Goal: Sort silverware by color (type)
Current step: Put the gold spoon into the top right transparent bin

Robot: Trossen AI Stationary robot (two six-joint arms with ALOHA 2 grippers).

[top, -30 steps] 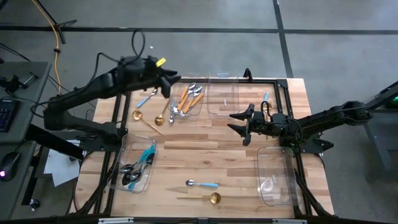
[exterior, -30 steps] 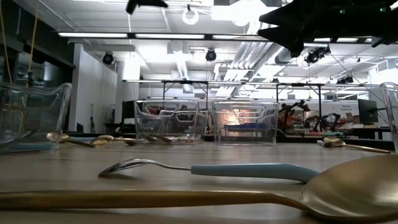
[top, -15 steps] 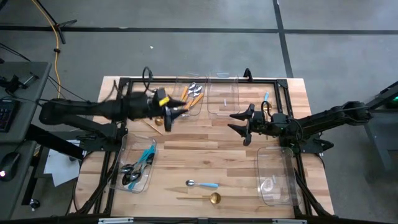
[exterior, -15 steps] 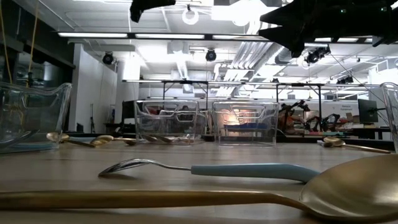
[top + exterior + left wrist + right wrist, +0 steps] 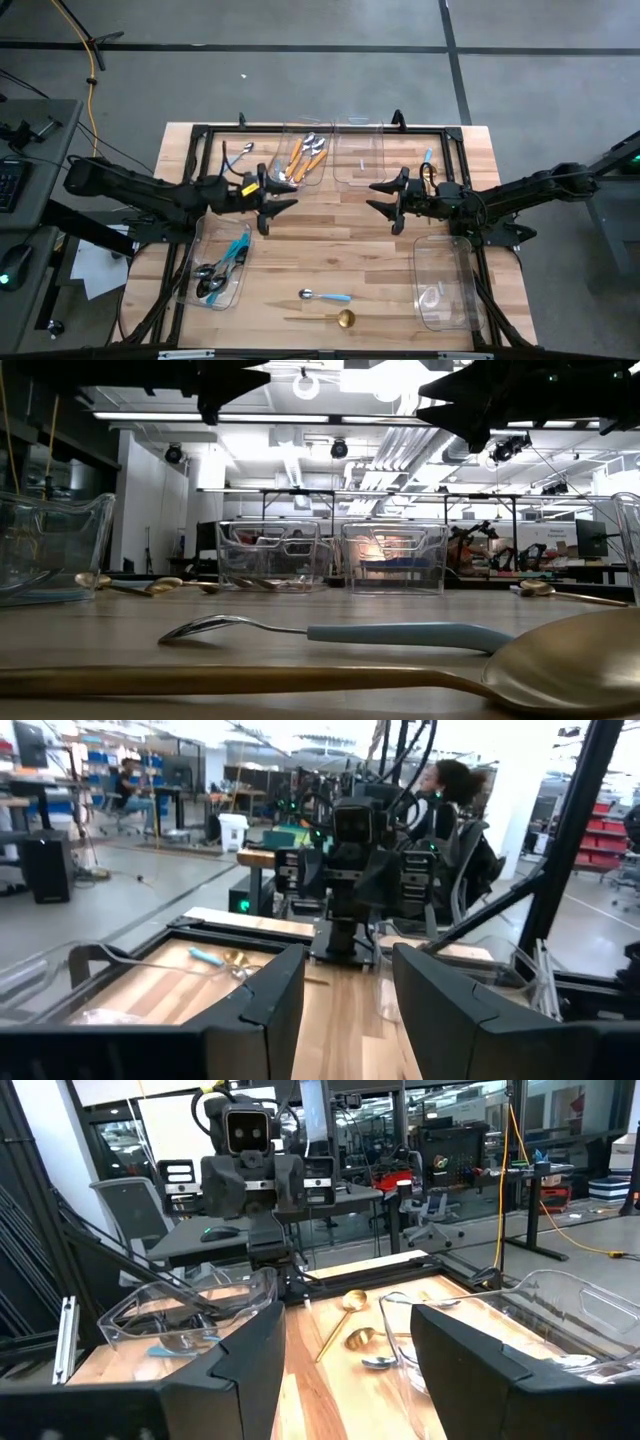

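We held the left gripper [image 5: 272, 201] spread and empty above the table's middle, between picks by our judgement. The right gripper [image 5: 384, 200] waited opposite, also spread. Loose silverware lay near: a blue-handled spoon [image 5: 326, 296] and a gold spoon [image 5: 340, 318]. Next we judged a descent over one handle.

My left gripper [image 5: 277, 202] has swung down from the back of the table, off the bin of orange-handled spoons [image 5: 303, 157], to mid-table — fingers apart, empty, pointing across at my right arm. A blue-handled spoon [image 5: 350, 1320] it had covered lies uncovered behind my fingers. In the low view it hangs lower, upper left.
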